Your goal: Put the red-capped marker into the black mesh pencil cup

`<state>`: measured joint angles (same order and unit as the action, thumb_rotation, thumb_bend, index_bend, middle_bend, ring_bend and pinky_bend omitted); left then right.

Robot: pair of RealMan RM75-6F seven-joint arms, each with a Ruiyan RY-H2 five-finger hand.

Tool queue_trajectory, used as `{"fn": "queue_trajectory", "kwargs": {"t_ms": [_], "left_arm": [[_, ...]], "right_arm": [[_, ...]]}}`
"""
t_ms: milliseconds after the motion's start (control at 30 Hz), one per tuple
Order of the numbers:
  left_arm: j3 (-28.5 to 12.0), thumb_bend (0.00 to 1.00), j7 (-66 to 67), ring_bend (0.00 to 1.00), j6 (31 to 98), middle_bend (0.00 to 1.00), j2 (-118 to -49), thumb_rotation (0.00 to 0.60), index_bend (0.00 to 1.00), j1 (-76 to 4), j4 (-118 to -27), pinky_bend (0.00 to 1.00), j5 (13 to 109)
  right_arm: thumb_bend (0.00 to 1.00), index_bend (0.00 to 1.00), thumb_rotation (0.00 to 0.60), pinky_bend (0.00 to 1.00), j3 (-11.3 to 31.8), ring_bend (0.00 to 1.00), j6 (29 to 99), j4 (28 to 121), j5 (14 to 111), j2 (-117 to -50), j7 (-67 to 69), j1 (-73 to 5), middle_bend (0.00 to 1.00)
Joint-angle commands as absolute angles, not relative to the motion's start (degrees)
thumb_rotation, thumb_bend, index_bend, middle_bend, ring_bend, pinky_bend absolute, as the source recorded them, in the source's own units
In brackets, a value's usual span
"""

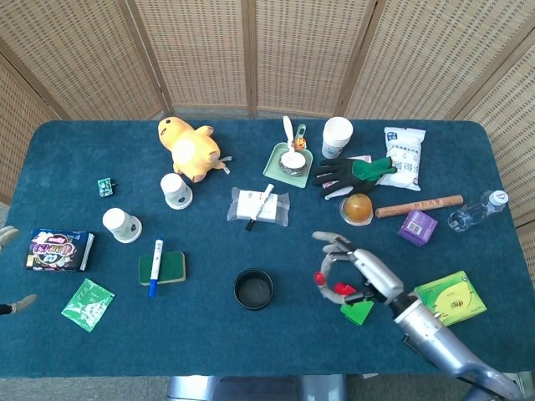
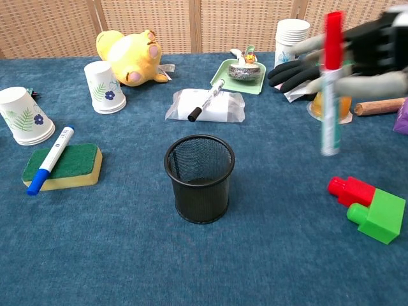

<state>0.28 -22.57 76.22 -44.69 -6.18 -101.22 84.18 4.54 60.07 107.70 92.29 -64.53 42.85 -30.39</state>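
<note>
The black mesh pencil cup (image 1: 253,288) (image 2: 199,178) stands upright at the front middle of the table. My right hand (image 1: 358,274) (image 2: 368,46) holds the red-capped marker (image 2: 329,89) upright in the air, cap up. The marker hangs to the right of the cup and well above its rim, not over its opening. From the head view only the red cap (image 1: 319,278) shows, right of the cup. Only fingertips of my left hand (image 1: 7,236) show at the far left edge, spread, with nothing in them.
Red and green blocks (image 2: 370,205) lie under the right hand. A blue marker on a sponge (image 2: 62,164) sits left of the cup. A black marker on a tissue pack (image 2: 205,105) lies behind it. Paper cups (image 2: 105,86), a plush duck (image 2: 131,56), a black glove (image 2: 298,73) and a tray (image 2: 220,81) stand further back.
</note>
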Motion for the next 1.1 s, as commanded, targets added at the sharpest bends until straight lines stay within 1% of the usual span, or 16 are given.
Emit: {"fn": "queue_trajectory", "kwargs": {"t_ms": [33,167,433,800,1100], "left_arm": [[0.22,0.02,-22.65,0.00,75.80,0.00,-44.69,0.600,0.00,-6.35,-101.08,0.04,83.97],[0.12,0.02,-23.15,0.00,75.19,0.00,-44.59,0.600,0.00,-6.57,-100.77,0.04,83.57],[-0.03,0.02,-24.48,0.00,74.76,0.00,-44.51,0.600,0.00,-6.56,-99.91,0.04,83.01],[0.10,0.02,-24.62,0.00,74.90,0.00,-44.43,0.600,0.00,-6.51,-99.98,0.04,83.75],[0.01,0.02,-24.81,0.00,74.32,0.00,-44.43,0.600,0.00,-6.79,-99.83,0.04,83.51]], "right_arm": [[0.41,0.61,0.600,0.21,5.00,0.06,58.22,107.56,92.63,-67.59,43.70,-32.76,0.13],[0.41,0.61,0.600,0.21,6.09,0.06,57.34,108.58,92.04,-70.03,43.23,-34.71,0.13],[0.41,0.61,0.600,0.21,7.17,0.06,56.32,110.22,89.65,-72.75,40.58,-36.69,0.13],[0.41,0.61,0.600,0.21,10.65,0.06,55.70,109.11,82.62,-78.84,34.41,-39.21,0.13],[0.41,0.61,0.600,0.21,13.27,0.06,55.82,106.45,76.82,-83.97,32.59,-40.39,0.13]]}}
